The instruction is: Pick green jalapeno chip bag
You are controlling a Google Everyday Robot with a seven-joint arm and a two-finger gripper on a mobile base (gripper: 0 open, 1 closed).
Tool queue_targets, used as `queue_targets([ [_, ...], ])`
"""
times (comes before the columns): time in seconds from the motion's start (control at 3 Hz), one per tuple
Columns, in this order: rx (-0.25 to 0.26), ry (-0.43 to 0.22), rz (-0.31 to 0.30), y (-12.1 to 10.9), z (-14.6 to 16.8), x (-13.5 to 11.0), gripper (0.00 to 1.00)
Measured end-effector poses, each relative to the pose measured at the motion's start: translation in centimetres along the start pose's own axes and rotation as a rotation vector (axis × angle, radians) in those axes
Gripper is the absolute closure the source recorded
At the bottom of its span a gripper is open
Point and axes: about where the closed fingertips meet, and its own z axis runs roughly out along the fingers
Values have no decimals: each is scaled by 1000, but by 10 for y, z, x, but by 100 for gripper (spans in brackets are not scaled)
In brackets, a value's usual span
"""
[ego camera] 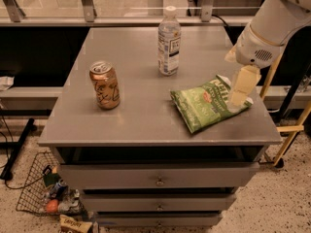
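The green jalapeno chip bag [206, 106] lies flat on the right front part of the grey cabinet top [136, 115], white top edge toward the right. My gripper [239, 97] hangs from the white arm at the right, pointing down. Its pale fingertips [241, 86] are over the bag's right end, above the foil.
A tan soda can [105, 85] stands at the left of the top. A clear water bottle [168, 41] stands at the back middle. A wire basket [43, 191] with clutter sits on the floor at the lower left. A wooden stand [291, 125] is at the right of the cabinet.
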Motion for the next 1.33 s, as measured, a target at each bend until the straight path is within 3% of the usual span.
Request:
queue_targets([
  [0.67,-66,5,84,-2,47,38,2],
  [1.33,-64,-16,106,-5,50,52,46],
])
